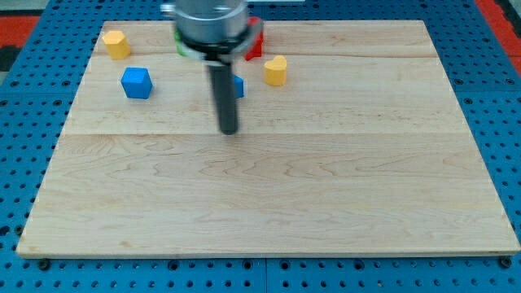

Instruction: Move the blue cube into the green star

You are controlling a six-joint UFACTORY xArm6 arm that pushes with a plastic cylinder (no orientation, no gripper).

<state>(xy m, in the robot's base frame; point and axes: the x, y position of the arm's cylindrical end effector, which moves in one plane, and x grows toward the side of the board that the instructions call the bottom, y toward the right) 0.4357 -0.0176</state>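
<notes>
A blue cube [137, 82] sits on the wooden board [269, 195] at the upper left. A green block [181, 45], its shape hidden, peeks out from behind the arm's head at the view's top. My tip [229, 130] moves low over the board, to the right of and below the blue cube, well apart from it. A second blue block [238, 86] is mostly hidden behind the rod.
A yellow block [116, 44] sits at the top left corner. A yellow heart-shaped block [276, 71] lies right of the rod. A red block [255, 41] shows beside the arm's head at the top. Blue pegboard surrounds the board.
</notes>
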